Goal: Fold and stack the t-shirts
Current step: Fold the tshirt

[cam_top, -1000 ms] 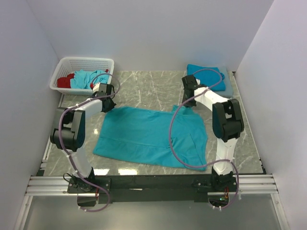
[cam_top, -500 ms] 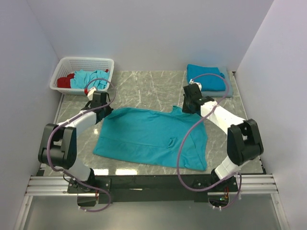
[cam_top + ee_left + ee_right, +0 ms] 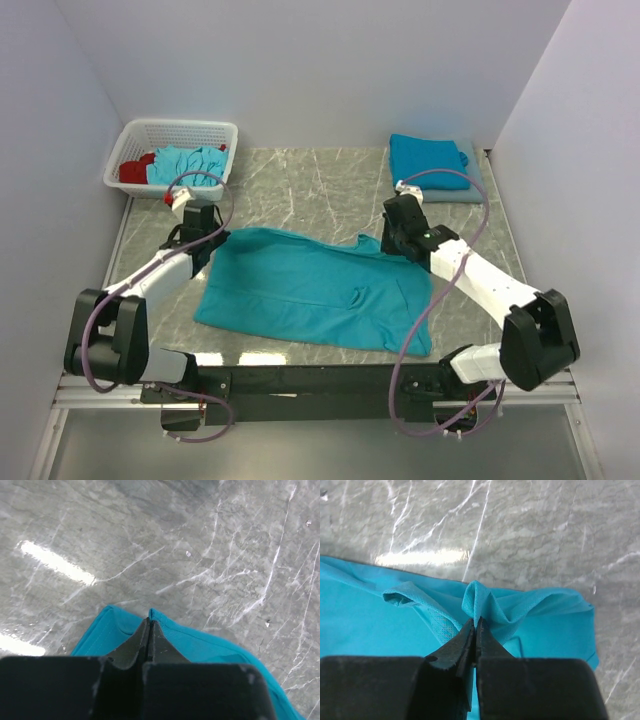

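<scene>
The spread t-shirt (image 3: 300,290) lies in the middle of the table (image 3: 300,185) with its far edge lifted. Its long axis runs left to right, and the right end sits slightly nearer to the arm bases. We cannot make out which end carries the collar.

A folded t-shirt (image 3: 428,160) rests at the far right corner. More teal t-shirts (image 3: 188,162) lie crumpled in the white basket (image 3: 170,132) at far left, beside a red cloth (image 3: 135,170).

The top view shows both arms with elbows raised well above the table. The left forearm angles out to the shirt's far left corner. The right forearm slants inward from an elbow at near right to the far edge.

The top view does not show the jaws, but the wrist views do. The left gripper (image 3: 149,626) is pressed closed, with the teal hem rising to either side of its tips. The right gripper (image 3: 474,626) is likewise clamped tight, pinching a small peak of fabric, with a rolled fold just to its left. In both wrist views, bare marble lies beyond the pinched edge.
</scene>
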Robot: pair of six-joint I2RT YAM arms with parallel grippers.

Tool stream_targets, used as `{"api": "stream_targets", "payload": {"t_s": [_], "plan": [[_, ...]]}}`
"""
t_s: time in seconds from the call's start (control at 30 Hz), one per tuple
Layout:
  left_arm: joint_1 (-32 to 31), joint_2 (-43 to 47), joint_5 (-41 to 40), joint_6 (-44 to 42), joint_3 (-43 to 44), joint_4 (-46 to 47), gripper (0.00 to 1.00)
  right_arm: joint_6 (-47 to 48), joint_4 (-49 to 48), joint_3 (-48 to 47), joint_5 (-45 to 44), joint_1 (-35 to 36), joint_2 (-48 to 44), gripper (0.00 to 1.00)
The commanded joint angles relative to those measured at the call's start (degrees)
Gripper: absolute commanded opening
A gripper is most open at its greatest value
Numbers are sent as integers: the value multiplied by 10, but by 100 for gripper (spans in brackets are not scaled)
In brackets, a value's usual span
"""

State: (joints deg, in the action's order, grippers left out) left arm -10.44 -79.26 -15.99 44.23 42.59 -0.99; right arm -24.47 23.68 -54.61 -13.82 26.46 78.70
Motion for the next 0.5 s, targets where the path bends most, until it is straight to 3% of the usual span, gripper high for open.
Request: {"api": "stream_targets", "payload": {"t_s": [0.0,0.47], "plan": [[0,33,-20,8,-24,32,1,-10,3,23,-6,9,-51,0],[0,148,-38,51,-144,70,1,-30,62,100,47,60,-158,0]]}}
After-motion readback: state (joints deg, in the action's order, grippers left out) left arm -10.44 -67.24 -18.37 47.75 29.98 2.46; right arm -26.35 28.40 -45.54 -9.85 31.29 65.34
